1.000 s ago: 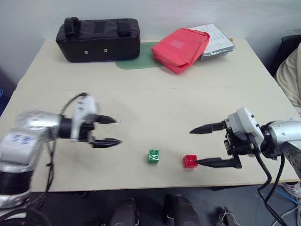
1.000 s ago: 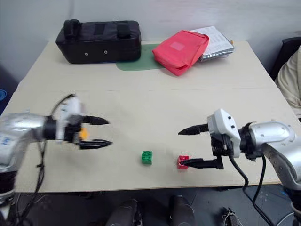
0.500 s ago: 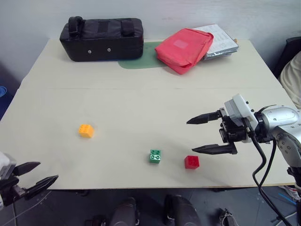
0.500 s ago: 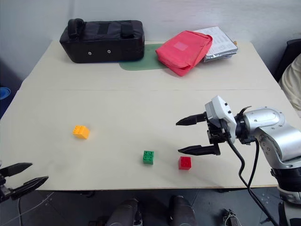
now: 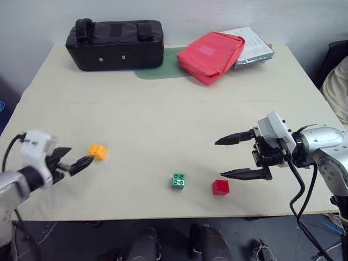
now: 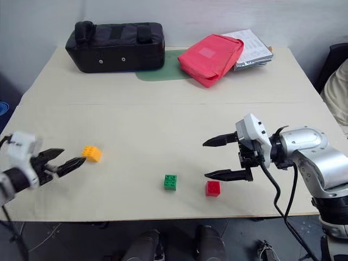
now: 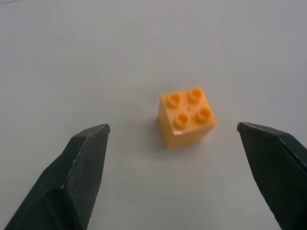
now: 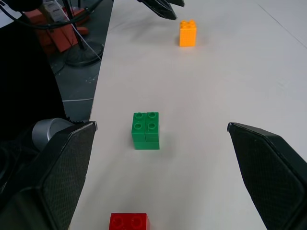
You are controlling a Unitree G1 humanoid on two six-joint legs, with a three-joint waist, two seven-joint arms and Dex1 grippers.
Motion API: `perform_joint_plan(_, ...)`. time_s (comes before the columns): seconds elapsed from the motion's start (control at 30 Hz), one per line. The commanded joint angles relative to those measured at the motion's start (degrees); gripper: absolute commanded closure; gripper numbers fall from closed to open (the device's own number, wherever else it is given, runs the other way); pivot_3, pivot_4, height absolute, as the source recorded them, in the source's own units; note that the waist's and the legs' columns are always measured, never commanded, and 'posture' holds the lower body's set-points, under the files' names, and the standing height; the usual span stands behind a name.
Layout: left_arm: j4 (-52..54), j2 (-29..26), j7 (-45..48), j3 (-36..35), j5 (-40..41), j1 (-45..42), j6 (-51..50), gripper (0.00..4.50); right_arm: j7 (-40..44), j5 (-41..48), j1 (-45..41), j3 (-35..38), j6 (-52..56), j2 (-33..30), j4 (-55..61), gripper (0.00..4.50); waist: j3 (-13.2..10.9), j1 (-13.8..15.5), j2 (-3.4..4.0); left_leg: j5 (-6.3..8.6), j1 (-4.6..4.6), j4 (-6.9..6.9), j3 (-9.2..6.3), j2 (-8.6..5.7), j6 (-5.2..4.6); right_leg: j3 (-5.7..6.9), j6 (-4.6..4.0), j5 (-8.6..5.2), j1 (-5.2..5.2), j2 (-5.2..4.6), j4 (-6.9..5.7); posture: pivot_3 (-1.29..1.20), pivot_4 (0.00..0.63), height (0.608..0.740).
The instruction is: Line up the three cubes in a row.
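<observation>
The green cube (image 5: 178, 180) and red cube (image 5: 221, 187) sit side by side near the bench (image 5: 163, 114) front edge, just below and ahead of the right claw (image 5: 231, 157), whose fingers stand wide apart and empty. The orange-yellow cube (image 5: 98, 151) lies well off from them, right at the tips of the left claw (image 5: 75, 160) — also spread wide, holding nothing. Two seem roughly placed; the orange-yellow one is left to bring into the row — not yet grasped

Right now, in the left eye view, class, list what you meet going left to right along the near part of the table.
Left pincer → small orange-yellow studded plastic brick → small green studded plastic brick → small red studded plastic brick → right pincer.
</observation>
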State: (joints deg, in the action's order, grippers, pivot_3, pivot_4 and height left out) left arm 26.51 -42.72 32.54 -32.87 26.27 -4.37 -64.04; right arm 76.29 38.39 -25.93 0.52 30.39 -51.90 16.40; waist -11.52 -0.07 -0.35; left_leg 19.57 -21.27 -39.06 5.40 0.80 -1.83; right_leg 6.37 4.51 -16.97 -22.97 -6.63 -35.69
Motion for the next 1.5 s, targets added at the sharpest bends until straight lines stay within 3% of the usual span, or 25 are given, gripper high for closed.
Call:
perform_joint_plan(0.03,1.4,0.5,-5.4,4.9,-0.1,-5.3,-5.9,0.02,-1.1,1.0,0.3,1.8,0.0,0.3,2.7,0.0,0.0,-0.1,0.0,-0.03,0.03,0.0,0.03,0.0,0.0,-0.02,0.0,0.0,0.01,0.01,0.0,0.0,0.15,0.74)
perform_joint_plan(0.37,-4.4,2.4,-13.2,12.1,-2.6,-14.1,-12.5,0.02,-2.9,0.7,1.0,2.0,-0.6,0.9,3.6,0.0,0.0,0.1,-0.02,-0.11,0.02,-0.01,0.01,0.0,0.05,0.0,0.01,0.0,0.0,0.04,-0.04,0.0,0.15,0.74)
perform_joint_plan(0.47,-4.9,1.9,-13.2,13.2,-2.5,-14.8,-12.4,0.57,-3.5,0.7,1.4,2.0,-0.8,1.1,3.9,0.0,0.0,0.1,-0.02,-0.11,0.01,-0.01,0.01,0.0,0.05,0.0,0.01,0.0,0.0,0.05,-0.03,0.0,0.15,0.74)
perform_joint_plan(0.73,-5.1,1.4,-12.9,14.4,-2.5,-13.5,-13.0,3.0,-4.7,0.9,1.9,2.2,-0.9,1.1,4.7,0.0,0.0,0.1,-0.02,-0.13,0.03,-0.01,0.01,0.0,0.08,0.0,0.01,0.0,0.0,0.05,-0.01,0.0,0.15,0.74)
perform_joint_plan(0.93,-6.5,-0.5,-11.5,13.9,-2.6,-13.0,-10.2,2.99,-4.6,1.0,1.7,2.4,-0.7,0.6,4.4,0.0,0.0,0.0,-0.02,-0.13,0.05,0.0,0.01,0.0,0.1,-0.02,0.0,0.0,0.0,0.05,0.03,0.0,0.15,0.74)
perform_joint_plan(1.07,-4.3,-4.0,0.2,15.1,1.5,-13.8,1.4,2.99,-3.6,1.3,2.5,2.4,-0.2,-0.4,5.1,0.0,0.0,0.1,-0.02,-0.15,0.0,-0.01,0.02,0.0,0.12,-0.03,0.0,0.0,-0.07,0.04,0.08,0.0,0.15,0.74)
perform_joint_plan(1.27,-0.5,-13.7,23.1,20.3,5.6,-10.7,16.0,2.99,-0.6,0.1,5.7,2.4,-1.8,-2.9,6.5,0.0,0.0,0.1,-0.02,-0.13,-0.06,0.02,0.04,-0.01,0.12,-0.04,0.0,0.0,-0.12,0.01,0.17,0.0,0.15,0.74)
perform_joint_plan(1.37,-1.5,-19.7,34.6,27.3,1.3,-9.3,27.3,2.99,-0.6,-0.2,7.0,2.9,-2.4,-3.3,7.2,0.0,0.0,-0.1,0.05,-0.14,-0.06,0.02,0.05,-0.01,0.15,-0.06,-0.04,-0.02,-0.18,0.02,0.19,0.0,0.15,0.74)
perform_joint_plan(1.5,-7.2,-20.6,40.3,35.5,-5.1,-12.4,37.8,2.99,-1.2,-1.0,8.6,3.3,-3.0,-3.7,8.5,0.0,0.0,0.0,0.11,-0.18,-0.06,0.07,0.15,-0.01,0.18,-0.13,-0.09,-0.05,-0.32,0.03,0.06,0.0,0.15,0.74)
